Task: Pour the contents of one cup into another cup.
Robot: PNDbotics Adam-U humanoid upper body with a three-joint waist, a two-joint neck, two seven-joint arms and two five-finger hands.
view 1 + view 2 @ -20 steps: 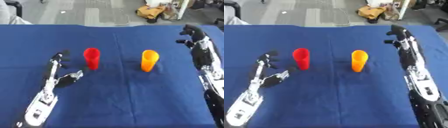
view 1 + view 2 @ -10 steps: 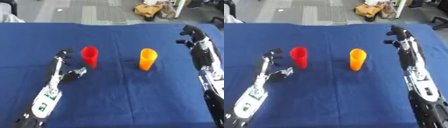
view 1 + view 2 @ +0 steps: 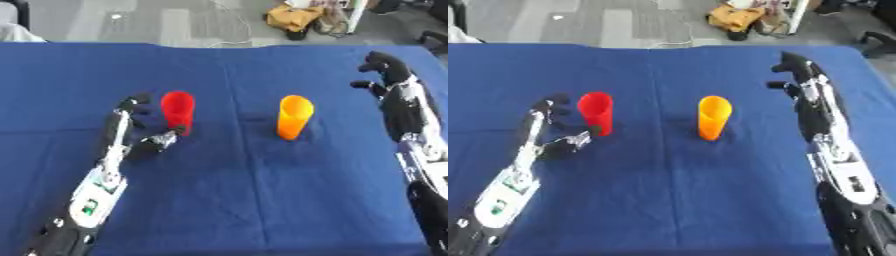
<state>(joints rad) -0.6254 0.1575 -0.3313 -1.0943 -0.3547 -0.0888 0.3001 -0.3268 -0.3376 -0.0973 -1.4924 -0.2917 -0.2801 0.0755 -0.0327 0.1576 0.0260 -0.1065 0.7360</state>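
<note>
Red cup and orange cup stood upright on the blue tabletop, well apart. Left robot hand lay just beside the red cup, released: fingers extended to the left of it, thumb tip at its base, not closed round it. Right robot hand was at the far right, apart from the orange cup, fingers relaxed, grasping nothing.

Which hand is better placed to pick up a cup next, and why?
Probably the left hand: it is open right beside the red cup, thumb near its base. The right hand sits well away from the orange cup.
</note>
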